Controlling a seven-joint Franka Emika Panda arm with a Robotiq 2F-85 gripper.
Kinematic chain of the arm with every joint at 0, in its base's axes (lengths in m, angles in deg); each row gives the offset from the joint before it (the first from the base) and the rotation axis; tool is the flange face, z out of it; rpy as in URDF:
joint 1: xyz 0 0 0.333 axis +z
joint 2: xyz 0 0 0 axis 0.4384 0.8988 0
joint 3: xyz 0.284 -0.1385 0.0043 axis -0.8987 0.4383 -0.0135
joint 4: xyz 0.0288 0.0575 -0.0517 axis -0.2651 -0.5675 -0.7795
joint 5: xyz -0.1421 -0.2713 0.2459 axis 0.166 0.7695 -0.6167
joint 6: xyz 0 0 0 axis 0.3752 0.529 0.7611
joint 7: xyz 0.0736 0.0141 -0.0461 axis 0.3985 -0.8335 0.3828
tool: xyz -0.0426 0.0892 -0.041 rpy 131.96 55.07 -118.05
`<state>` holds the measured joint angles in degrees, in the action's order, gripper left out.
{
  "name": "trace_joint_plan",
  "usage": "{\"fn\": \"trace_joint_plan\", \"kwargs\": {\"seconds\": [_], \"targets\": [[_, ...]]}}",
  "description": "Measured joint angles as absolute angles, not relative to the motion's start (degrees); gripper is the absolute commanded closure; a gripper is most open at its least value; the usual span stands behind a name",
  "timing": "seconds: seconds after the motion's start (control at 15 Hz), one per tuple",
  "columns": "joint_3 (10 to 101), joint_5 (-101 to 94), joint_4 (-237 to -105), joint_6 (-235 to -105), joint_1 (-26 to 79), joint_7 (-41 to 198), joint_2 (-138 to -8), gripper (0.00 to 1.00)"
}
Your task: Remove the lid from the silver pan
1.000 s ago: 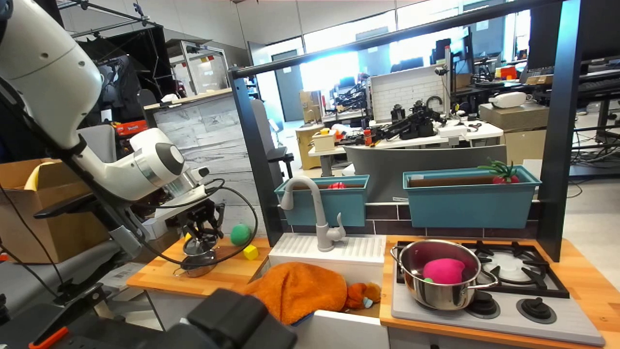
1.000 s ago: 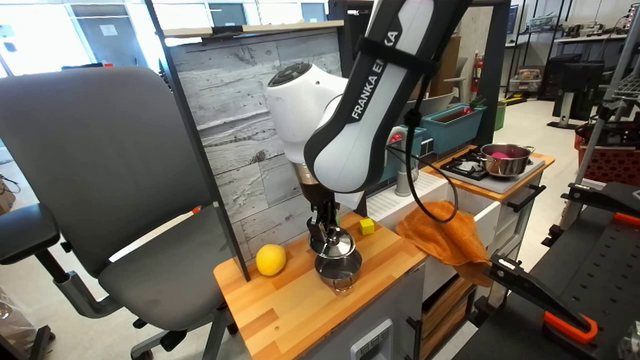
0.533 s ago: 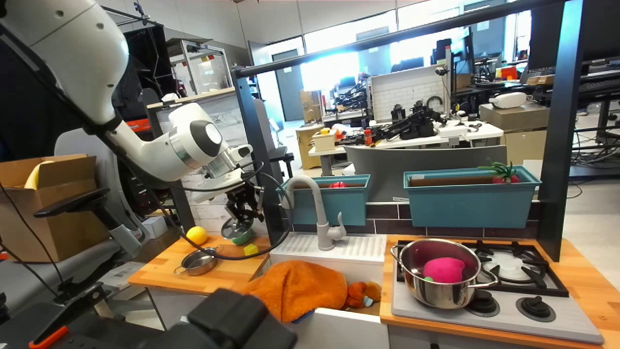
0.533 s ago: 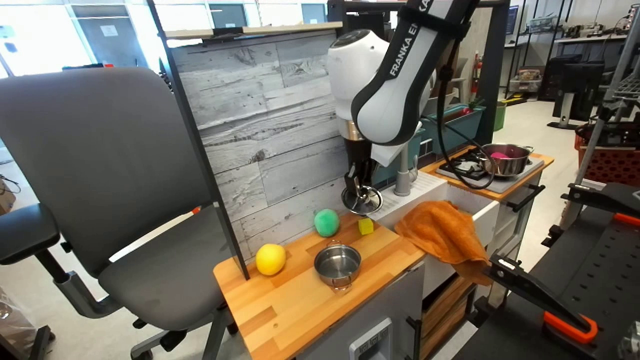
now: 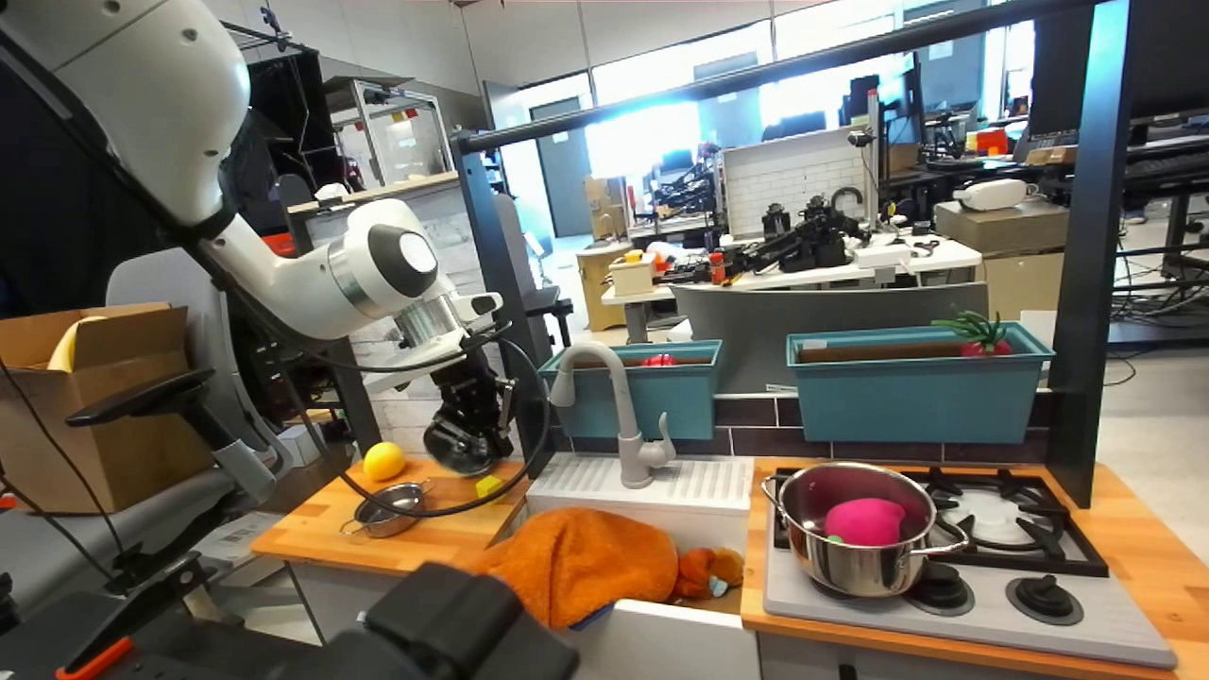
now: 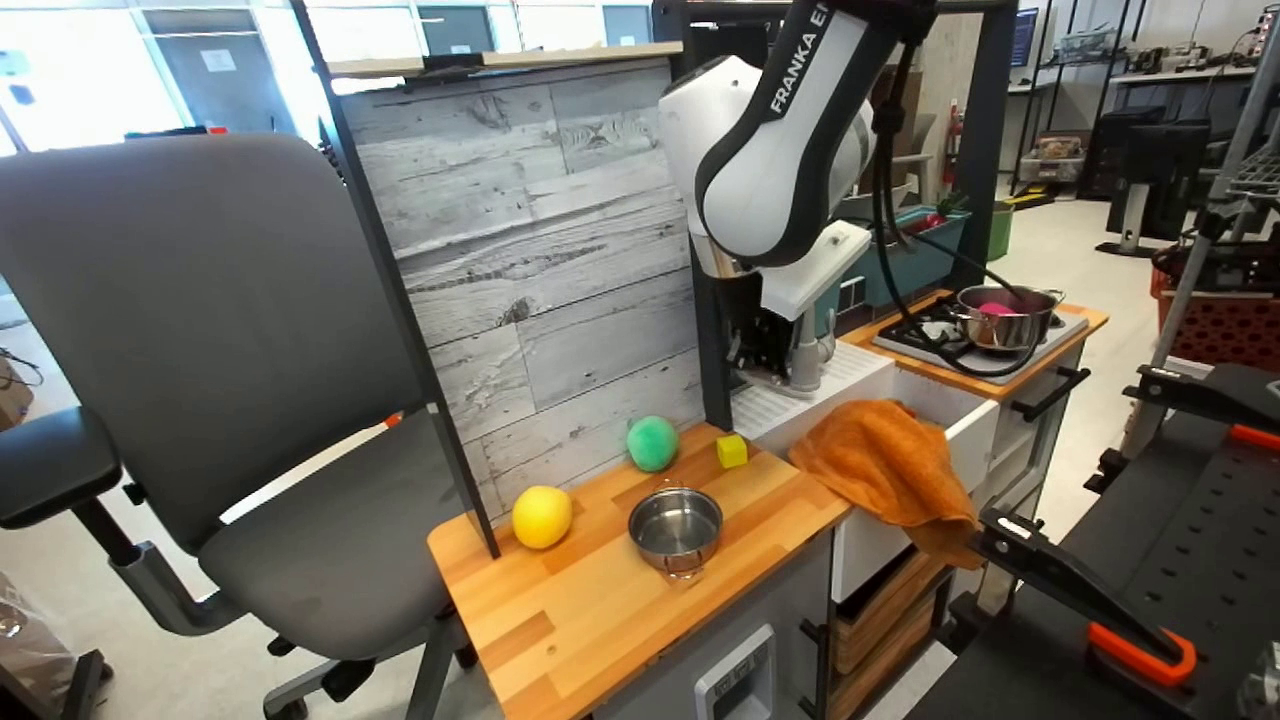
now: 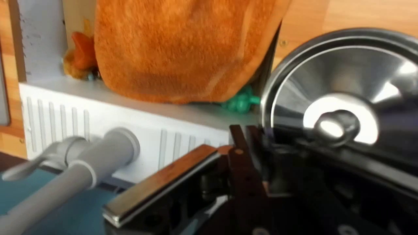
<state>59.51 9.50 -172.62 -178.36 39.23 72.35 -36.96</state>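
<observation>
Lid [image 7: 352, 85]: up in the air near the sink [image 5: 661, 642], off the silver pan [image 6: 676, 538]; a tilted disc, its knob [image 7: 338, 127] facing into the wrist view.
Gripper [image 7: 249, 140]: pinched on the lid's rim.
Silver pan: upright on the counter [image 6: 560, 630], mouth up; the axis through its two handles runs from the plank wall [image 6: 550, 270] toward the cabinet front [image 6: 770, 600].
Counter: wooden, with a yellow ball [image 6: 541, 517], a green ball [image 6: 652, 444] and a yellow cube [image 6: 732, 451].
Sink: orange towel [image 5: 586, 557] spread across it, gray faucet [image 5: 623, 411] behind.
Stove [image 5: 1001, 631]: a bigger pot [image 5: 850, 571], something pink [image 5: 864, 522] inside.
Room: gray office chair [image 6: 200, 340] just beside the counter, cluttered white table [image 5: 954, 260] farther back.
</observation>
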Motion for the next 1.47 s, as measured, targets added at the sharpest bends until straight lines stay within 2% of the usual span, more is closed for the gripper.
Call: {"fn": "trace_joint_plan", "kwargs": {"seconds": [0.13,0.47,0.53,0.6,0.67,0.87,1.13,1.27,1.47], "targets": [[60.15,9.48,-170.89,-171.11,38.73,71.64,-36.46,0.44],[61.5,9.53,-166.15,-170.12,36.32,69.92,-33.98,0.07],[61.62,9.53,-165.39,-169.79,36.24,69.38,-33.52,0.49],[61.6,9.53,-164.6,-168.18,36.24,69.25,-33.14,0.44],[61.61,9.53,-163.74,-166.68,36.29,68.44,-32.77,0.46],[63.02,9.76,-161.77,-169.32,37.27,61.7,-31.41,0.68],[61.2,9.39,-159.73,-160.58,36.91,65.17,-30.56,0.98],[61.11,9.73,-158.64,-157.1,37.52,62.66,-30.28,1.0],[62.39,9.9,-158.38,-162.32,38.37,56.29,-29.73,0.99]]}}
